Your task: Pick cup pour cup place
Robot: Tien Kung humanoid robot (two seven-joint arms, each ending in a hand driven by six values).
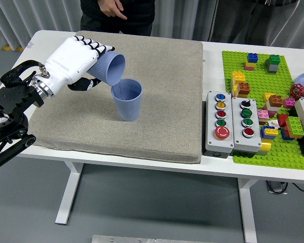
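Head view: the left hand [73, 58] grips a blue cup [110, 68] tipped on its side, mouth right and down, over the rim of a second cup [126, 99] standing upright on the mat [162, 101] just right of the hand

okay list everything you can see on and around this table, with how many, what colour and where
Mat: one, grey-beige, covering the table's left and middle.
Standing cup: one, blue, upright on the mat.
Tilted cup: one, blue, mouth over the standing cup's rim.
Button boxes: two, grey, right of the mat.
Baseplate: green, far right, with mixed coloured bricks.
Table: one, white.
Person: dark clothing, far side, one hand showing.
Left hand: white, holding the tilted cup.
Right hand: not in view.
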